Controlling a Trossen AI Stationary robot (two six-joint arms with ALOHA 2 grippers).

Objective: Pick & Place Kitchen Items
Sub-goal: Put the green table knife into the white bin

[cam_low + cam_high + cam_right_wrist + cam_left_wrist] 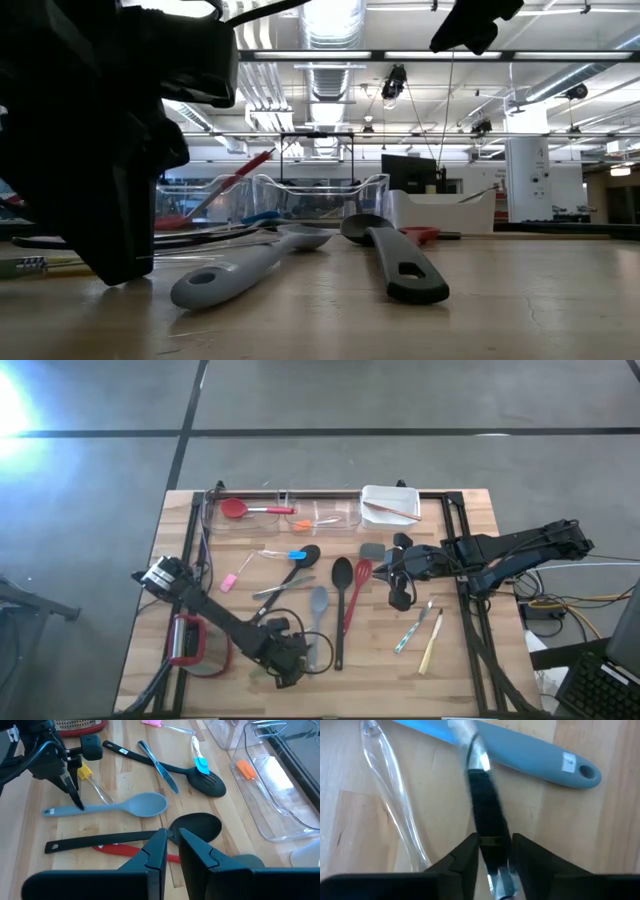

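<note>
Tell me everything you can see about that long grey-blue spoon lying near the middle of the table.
The grey spoon looks like one moulded piece of matte plastic or silicone: an oval bowl, a long flat handle, a hanging hole at the end and a small white label beside it. It lies flat on the wooden table, next to the black spoon. The left tool, closing on a black-handled utensil, stands right by its handle end; whether they touch is unclear.

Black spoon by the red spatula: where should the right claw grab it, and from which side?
Probably take the black spoon by its slim straight handle near the hole end, with the right claw coming straight down and straddling it. It lies flat, and the red spatula crowds the handle nearer the bowl.
</note>
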